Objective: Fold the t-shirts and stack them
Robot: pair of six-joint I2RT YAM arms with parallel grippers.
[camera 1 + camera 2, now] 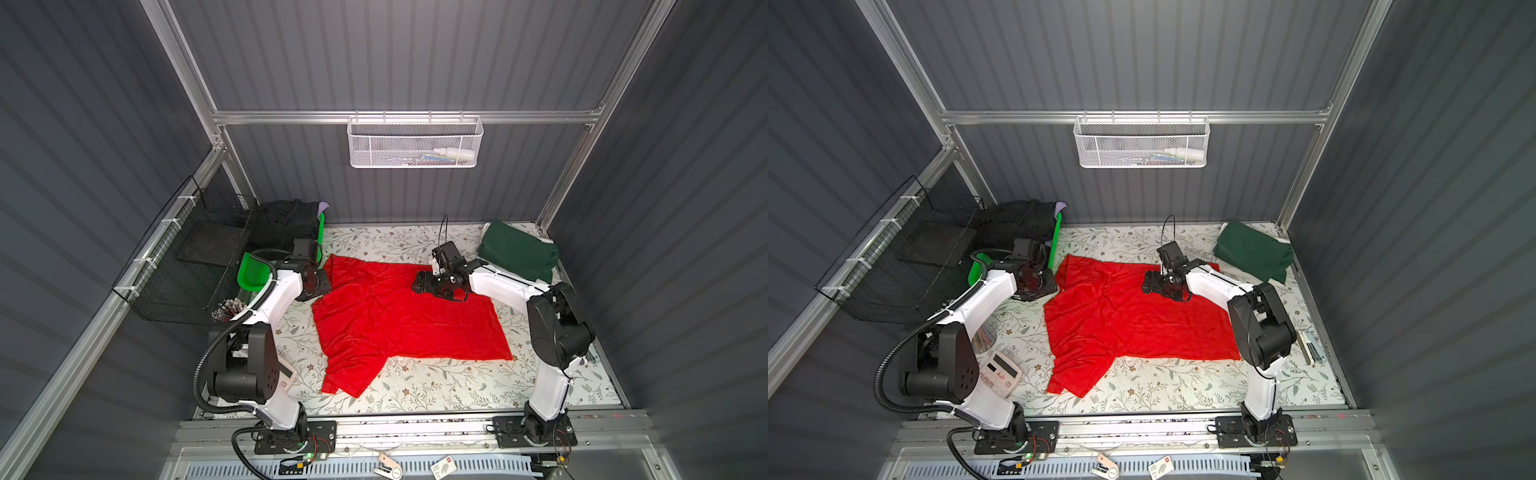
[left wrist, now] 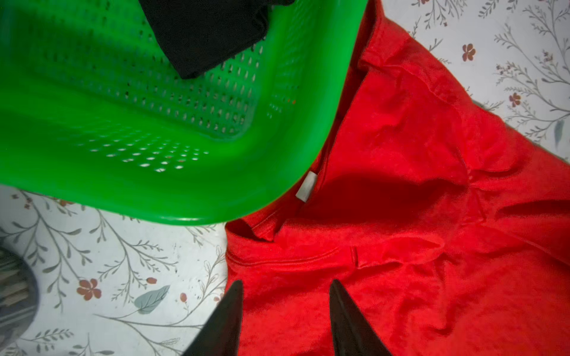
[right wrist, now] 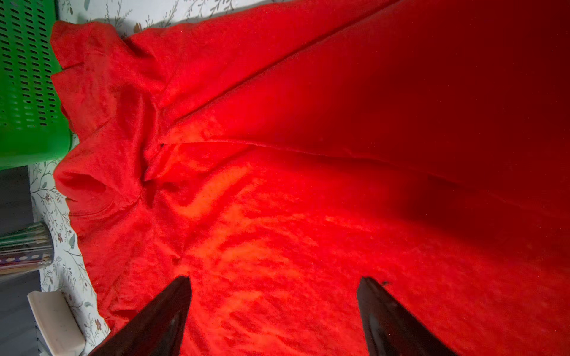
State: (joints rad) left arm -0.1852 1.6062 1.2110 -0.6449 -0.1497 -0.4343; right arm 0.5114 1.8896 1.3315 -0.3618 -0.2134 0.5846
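Closest up front is the metal rail (image 1: 415,428) with both arm bases bolted on, and right behind it the flowery table cover (image 1: 415,390). Spread out in the middle of that cover, between the two arms, is the red t-shirt (image 1: 399,324). It's pretty wrinkly, with one flap hanging toward the front edge. Its collar end points at the green basket (image 1: 253,272). From the left wrist cam you can see the collar's little white tag (image 2: 307,186) just beside the basket rim.

Over the collar-side edge of the shirt hangs the left gripper (image 2: 287,308), jaws partway apart, nothing pinched, just red cloth showing below the gap. Over the far side of the shirt, the right gripper (image 3: 274,302) has its jaws spread wide and is also empty.

Folded up in the far right corner is the dark green t-shirt (image 1: 517,251), with a sliver of white cloth (image 1: 485,228) peeking out from under it. Heaped in the basket is the black t-shirt (image 1: 286,224), with a bit of lavender t-shirt (image 1: 323,205) poking out at the back. Over by the left arm sits a calculator (image 1: 1000,376).
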